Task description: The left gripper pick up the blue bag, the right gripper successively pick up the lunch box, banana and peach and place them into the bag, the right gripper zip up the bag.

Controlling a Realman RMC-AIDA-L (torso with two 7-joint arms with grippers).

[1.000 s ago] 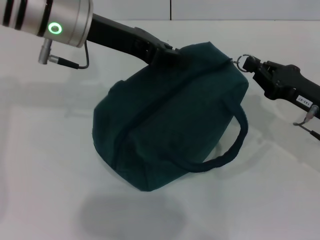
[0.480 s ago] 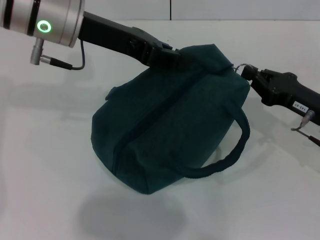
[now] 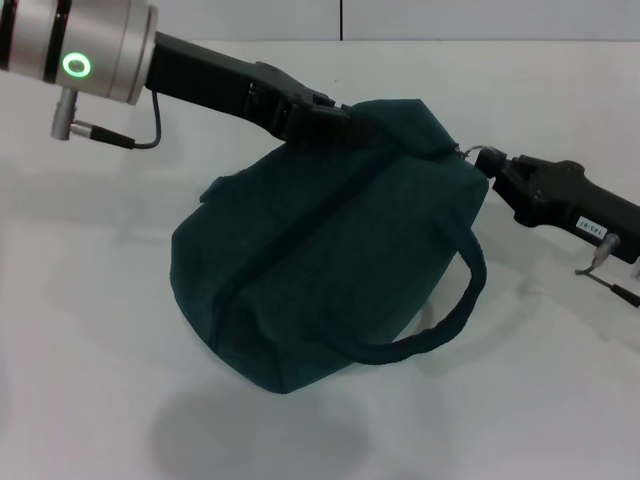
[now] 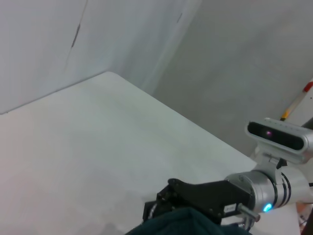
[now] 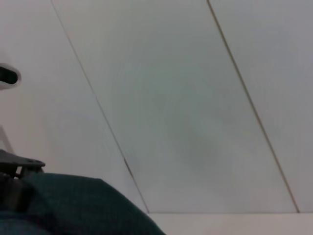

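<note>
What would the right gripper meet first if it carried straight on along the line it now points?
The right gripper points toward the robot's left, at the silver ring pull on the blue bag. Going straight on, it would probably press into the bag's upper end first, though depth is hard to judge.

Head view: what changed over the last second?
The bag shifted slightly toward the robot's left, carried by the left gripper. The right gripper followed, closing in on the zipper ring. Both arms kept their places at the bag's ends; the bag looks zipped throughout.
</note>
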